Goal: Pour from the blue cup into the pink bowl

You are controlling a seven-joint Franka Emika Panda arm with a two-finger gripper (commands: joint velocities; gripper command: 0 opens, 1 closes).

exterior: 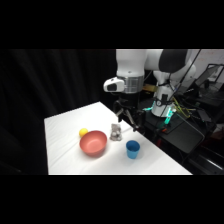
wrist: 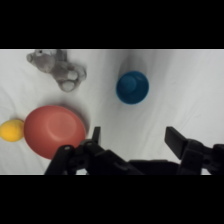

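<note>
Beside the pink bowl [exterior: 93, 143], blue cup [exterior: 132, 149] stands upright, apart; gripper [wrist: 134, 137] hovers above, fingers spread, empty.

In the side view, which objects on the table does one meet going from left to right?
Yellow ball → pink bowl → small grey object → blue cup.

A small round yellow ball [exterior: 83, 132] and a small grey plush toy [exterior: 116, 132] rest apart on the white worktop [exterior: 65, 155].
</note>
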